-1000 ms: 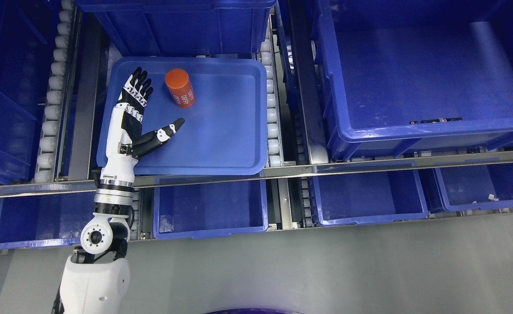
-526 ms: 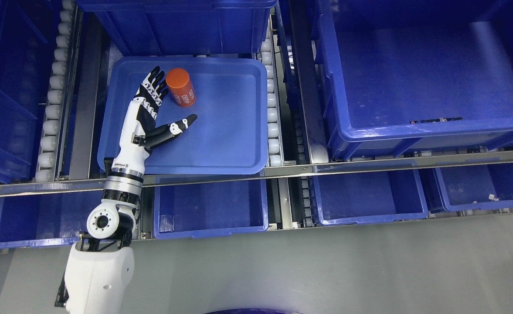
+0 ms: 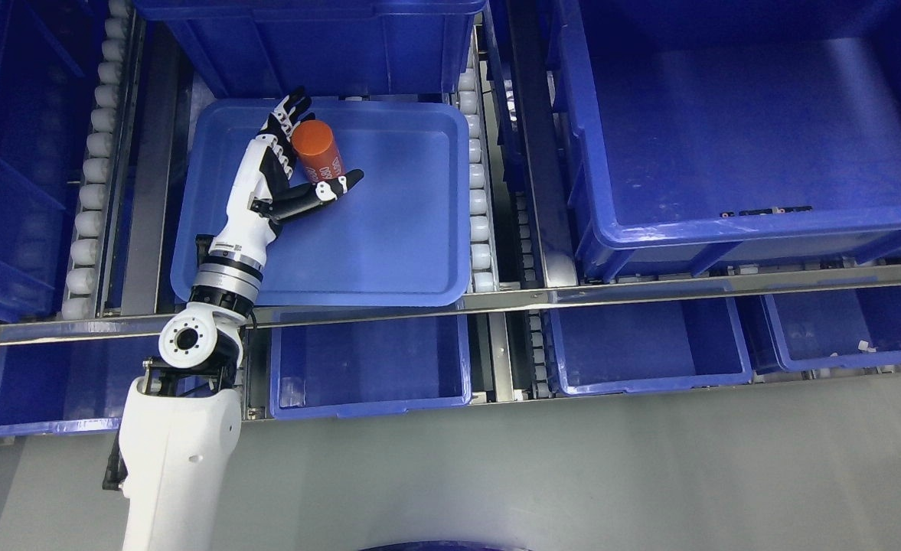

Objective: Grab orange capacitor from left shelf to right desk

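Note:
An orange capacitor, a short cylinder with white print, stands in the far middle part of a shallow blue tray on the shelf. My left hand reaches in from the lower left and is up against the capacitor. Its fingers lie along the capacitor's left side and its thumb stretches under the near end. The hand is open, spread around the capacitor and not closed on it. No right arm shows in this view.
Deep blue bins stand behind the tray and to the right. White rollers run beside the tray. A metal rail crosses in front, with lower blue bins beneath it. Grey floor lies below.
My left arm has pushed forward and to the right. The hand went from beside the capacitor to touching it, with the thumb now under its near end. The capacitor has hardly moved.

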Controlling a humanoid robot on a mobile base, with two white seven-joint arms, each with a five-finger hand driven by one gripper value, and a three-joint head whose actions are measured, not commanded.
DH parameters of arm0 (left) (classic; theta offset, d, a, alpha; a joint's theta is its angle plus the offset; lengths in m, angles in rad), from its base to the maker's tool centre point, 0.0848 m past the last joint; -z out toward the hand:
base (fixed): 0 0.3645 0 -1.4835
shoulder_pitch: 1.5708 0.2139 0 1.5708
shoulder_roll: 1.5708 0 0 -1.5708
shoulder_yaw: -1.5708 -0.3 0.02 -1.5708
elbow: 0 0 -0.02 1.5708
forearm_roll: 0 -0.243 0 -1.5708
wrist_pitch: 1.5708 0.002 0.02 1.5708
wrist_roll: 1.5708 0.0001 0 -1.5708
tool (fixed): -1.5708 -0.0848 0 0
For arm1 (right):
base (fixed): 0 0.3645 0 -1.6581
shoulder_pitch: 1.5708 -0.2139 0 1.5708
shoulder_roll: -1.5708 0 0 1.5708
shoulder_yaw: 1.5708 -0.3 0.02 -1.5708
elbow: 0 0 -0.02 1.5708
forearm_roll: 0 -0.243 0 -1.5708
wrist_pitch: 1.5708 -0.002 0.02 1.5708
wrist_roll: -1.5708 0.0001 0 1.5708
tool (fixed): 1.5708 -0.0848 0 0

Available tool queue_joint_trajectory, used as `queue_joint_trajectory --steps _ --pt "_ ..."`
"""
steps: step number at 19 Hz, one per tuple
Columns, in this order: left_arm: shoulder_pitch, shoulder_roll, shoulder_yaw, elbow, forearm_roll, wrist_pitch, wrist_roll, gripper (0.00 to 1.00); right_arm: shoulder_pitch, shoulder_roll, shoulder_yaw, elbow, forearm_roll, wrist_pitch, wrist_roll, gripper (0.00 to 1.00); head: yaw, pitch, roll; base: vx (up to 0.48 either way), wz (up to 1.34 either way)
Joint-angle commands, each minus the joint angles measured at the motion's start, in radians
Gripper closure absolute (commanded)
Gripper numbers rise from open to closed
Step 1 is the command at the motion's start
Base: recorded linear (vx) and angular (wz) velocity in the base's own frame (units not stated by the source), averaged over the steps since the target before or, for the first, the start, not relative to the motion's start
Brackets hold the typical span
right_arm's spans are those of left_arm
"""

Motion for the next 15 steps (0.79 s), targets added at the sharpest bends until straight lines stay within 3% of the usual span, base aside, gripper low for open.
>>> queue_joint_trajectory --steps 1,7,10,11,15 --pt "-0.021 0.017 0.005 0.056 -0.011 0.002 -0.029 0.17 -0.002 -0.017 -0.011 -0.034 0.005 -0.002 0.001 0.00 0.0000 0.000 0.000 0.000 0.00" --pt "-0.012 0.017 0.024 0.075 -0.011 -0.014 -0.067 0.47 -0.002 -0.017 -0.011 -0.034 0.005 -0.002 0.001 0.00 0.0000 0.000 0.000 0.000 0.00" --pt "0.010 0.017 0.050 0.082 -0.009 -0.121 -0.075 0.90 -0.002 -0.017 -0.011 -0.034 0.005 -0.002 0.001 0.00 0.0000 0.000 0.000 0.000 0.00" --pt "0.014 0.017 0.057 0.082 -0.008 -0.147 -0.075 0.99 -0.002 -0.017 -0.011 -0.034 0.005 -0.002 0.001 0.00 0.0000 0.000 0.000 0.000 0.00" --pt "0.020 0.017 0.064 0.081 0.009 -0.176 -0.075 1.00 -0.002 -0.017 -0.011 -0.034 0.005 -0.002 0.001 0.00 0.0000 0.000 0.000 0.000 0.00"
